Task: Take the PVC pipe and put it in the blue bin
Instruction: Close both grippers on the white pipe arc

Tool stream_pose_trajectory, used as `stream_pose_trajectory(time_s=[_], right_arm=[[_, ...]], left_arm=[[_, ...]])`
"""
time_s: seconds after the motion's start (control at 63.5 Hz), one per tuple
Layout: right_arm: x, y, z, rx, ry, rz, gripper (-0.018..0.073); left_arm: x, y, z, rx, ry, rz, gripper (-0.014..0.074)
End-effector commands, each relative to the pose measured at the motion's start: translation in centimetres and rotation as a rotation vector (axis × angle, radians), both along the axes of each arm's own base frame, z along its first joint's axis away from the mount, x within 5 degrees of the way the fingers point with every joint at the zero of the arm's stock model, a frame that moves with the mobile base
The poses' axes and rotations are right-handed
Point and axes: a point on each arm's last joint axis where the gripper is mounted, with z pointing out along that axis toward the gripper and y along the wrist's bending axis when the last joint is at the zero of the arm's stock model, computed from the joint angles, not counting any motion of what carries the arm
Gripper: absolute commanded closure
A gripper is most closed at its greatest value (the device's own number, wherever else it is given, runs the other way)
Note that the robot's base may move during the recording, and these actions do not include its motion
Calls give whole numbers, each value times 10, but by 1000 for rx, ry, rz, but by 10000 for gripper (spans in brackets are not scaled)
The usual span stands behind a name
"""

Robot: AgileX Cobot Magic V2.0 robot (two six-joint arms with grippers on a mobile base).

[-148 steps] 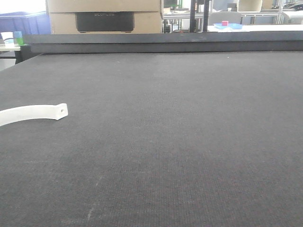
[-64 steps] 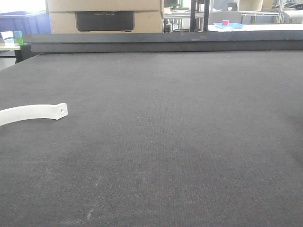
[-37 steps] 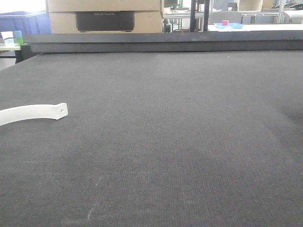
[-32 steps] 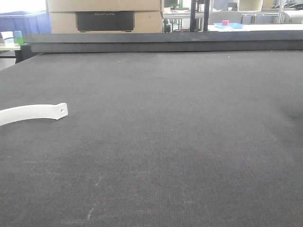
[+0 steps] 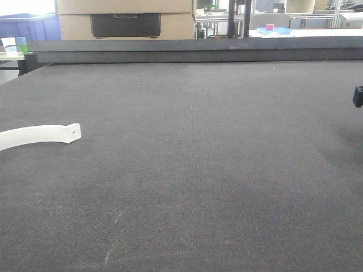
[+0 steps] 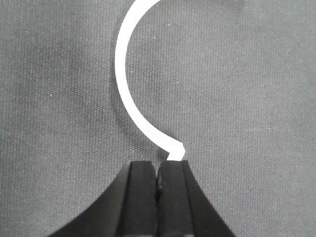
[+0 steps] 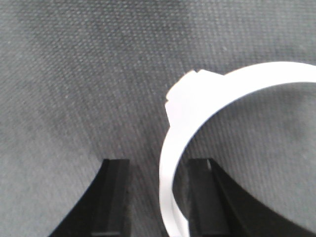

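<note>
Where the front view catches it, the pipe point(image 5: 39, 135) lies flat on the dark worktop point(image 5: 198, 170) at the frame's L edge. Its squared end w/ one small hole points toward the middle, and the rest runs out of shot. Neither hand is clearly seen in that view; only a small black part point(image 5: 358, 96) pokes in at the R edge, well apart from the pipe.

L wrist view: the L hand point(image 6: 158, 167) has its fingers point(image 6: 140, 197) pressed together w/ nothing btwn them. A white arc point(image 6: 121, 59) lies on the worktop ahead, curving away and back, its near end just at one fingertip. Can't tell if they touch, nor if this arc is the same piece as the pipe.

R wrist view: the R hand point(image 7: 158, 165) is part open, fingers point(image 7: 114, 197) apart and straddling another arc point(image 7: 187, 103). That arc runs btwn them, close to one finger, w/ a clear gap to the other, so it isn't clamped.

Bkgd, past the worktop's far rail: a cardboard box point(image 5: 125, 20), a blue tub point(image 5: 28, 25) far L, and a blue tray point(image 5: 273, 31) w/ a pink block point(image 5: 270, 27).
</note>
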Motion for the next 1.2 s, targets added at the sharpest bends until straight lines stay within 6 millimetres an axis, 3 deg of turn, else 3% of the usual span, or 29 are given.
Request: stream_pose_trajectory(time_s=[0.0,0.22,0.299,0.504,0.598,0.756,0.866,1.008,1.181], right_arm=[[3,-2,0,-10,-12,-5,399],[5,-6,-5,-52,3,1,406],[5,-6,-9,-51,30,2,464],[5,-6,-10,-48,31,0,727],[6,-5,-9,-40,20,-4,727],[6,0,12,-43,-35,69,727],[3,13,39,-47,-115,165,727],[-8,30,61,-51,-170,261,727],[-22,44,72,-46,-158,319,727]], left_arm=[[0,0,1,-14,4,12,707],[0,0,1,-19,6,13,707],[0,0,1,-20,6,13,707],[-1,-2,1,-45,18,17,707],[-1,-2,1,-45,24,17,707],[-3,-2,7,-45,51,12,707],[3,-2,17,-46,7,16,707],[25,3,14,27,6,7,707],[61,3,-4,57,92,1,707]])
